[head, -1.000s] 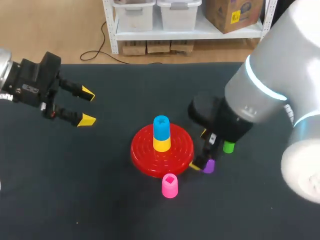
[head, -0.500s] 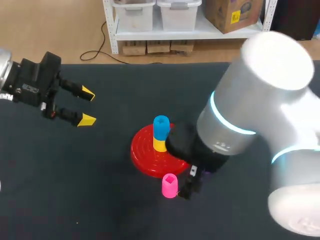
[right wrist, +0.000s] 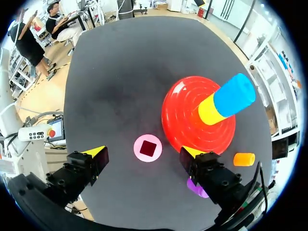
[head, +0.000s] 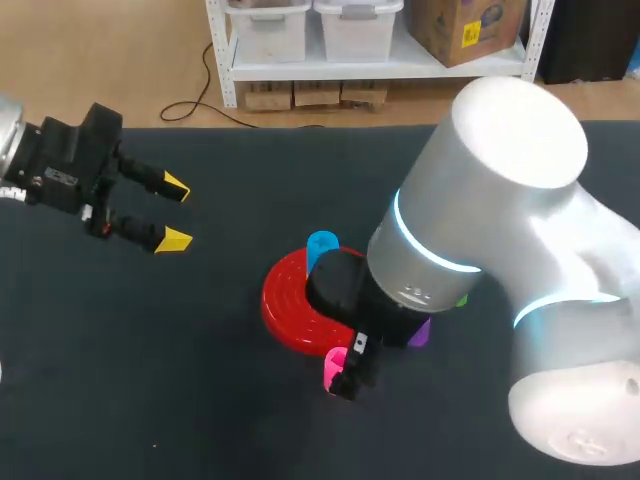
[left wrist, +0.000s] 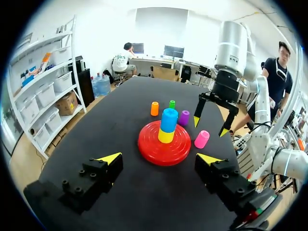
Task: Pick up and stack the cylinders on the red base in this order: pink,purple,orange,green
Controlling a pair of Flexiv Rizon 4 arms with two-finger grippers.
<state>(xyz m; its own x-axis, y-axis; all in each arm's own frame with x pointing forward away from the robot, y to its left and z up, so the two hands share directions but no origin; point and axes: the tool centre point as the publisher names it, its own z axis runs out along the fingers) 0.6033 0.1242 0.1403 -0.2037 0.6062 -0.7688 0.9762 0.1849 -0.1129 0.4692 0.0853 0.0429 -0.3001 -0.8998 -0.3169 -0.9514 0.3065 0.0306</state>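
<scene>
The pink cylinder point(right wrist: 147, 147) stood upright on the dark desk point(head: 150, 380), just beside the red base point(right wrist: 185, 120). The right gripper point(left wrist: 210, 126) hung over it with its fingers spread wide, one on each side of the cylinder and neither touching it. On the base's middle a blue cylinder point(right wrist: 234, 95) sat on top of a yellow one point(right wrist: 208, 109). The purple cylinder point(left wrist: 184, 117), orange cylinder point(left wrist: 154, 109) and green cylinder point(left wrist: 172, 104) stood on the desk at the base's other side. The left gripper point(head: 176, 213) was well apart from these, its fingers open and empty
</scene>
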